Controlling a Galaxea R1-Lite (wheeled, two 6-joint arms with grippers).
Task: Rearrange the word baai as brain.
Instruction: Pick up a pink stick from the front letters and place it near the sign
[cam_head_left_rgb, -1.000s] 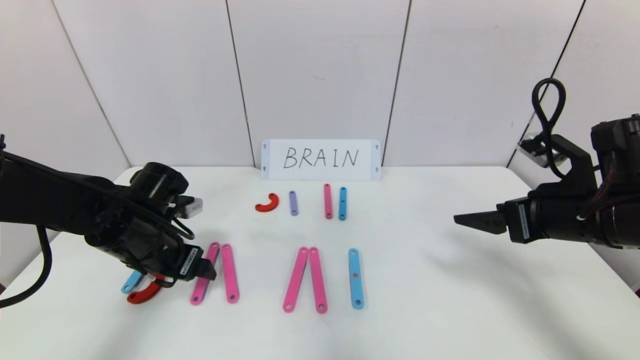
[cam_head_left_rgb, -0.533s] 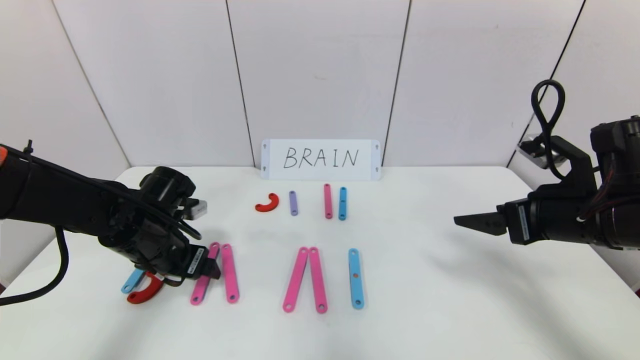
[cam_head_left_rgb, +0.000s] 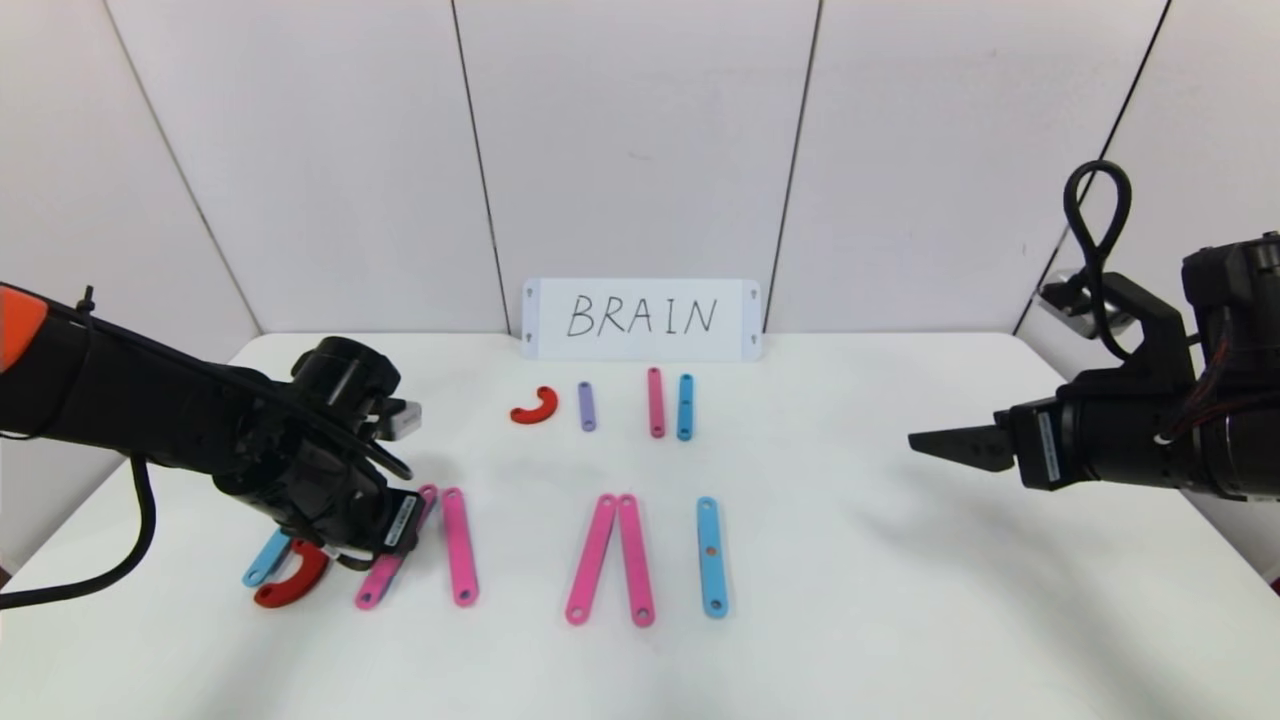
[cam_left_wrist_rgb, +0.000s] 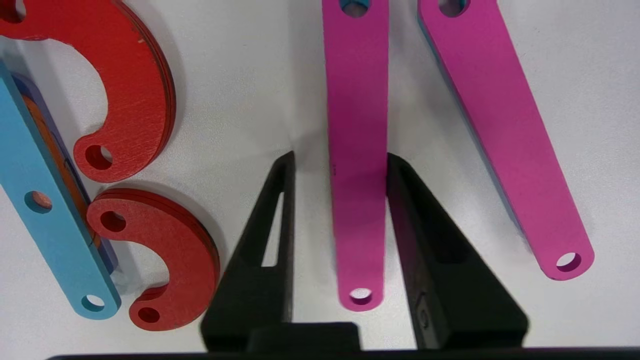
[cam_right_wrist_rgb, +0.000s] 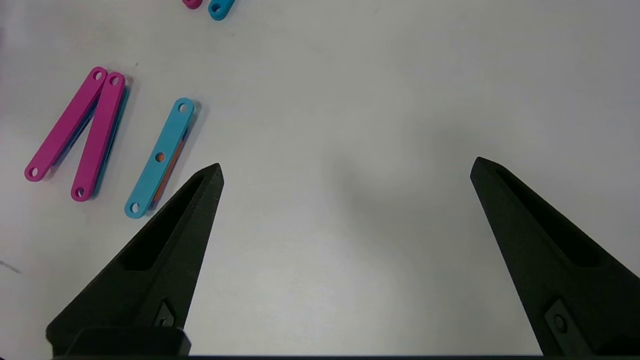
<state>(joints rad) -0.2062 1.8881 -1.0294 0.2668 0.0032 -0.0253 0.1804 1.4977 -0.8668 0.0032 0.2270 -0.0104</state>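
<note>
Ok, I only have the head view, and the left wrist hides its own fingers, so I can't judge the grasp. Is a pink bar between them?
Observer: Yes. In the left wrist view the left gripper straddles one pink bar, with a finger on each side.
Operator: Clamped?
Observer: Not quite. One finger touches the bar's edge. The other has a strip of white table showing between it and the bar.
Operator: Anything else between the fingers?
Observer: No. The second pink bar lies outside one finger and the red curves lie outside the other.
</note>
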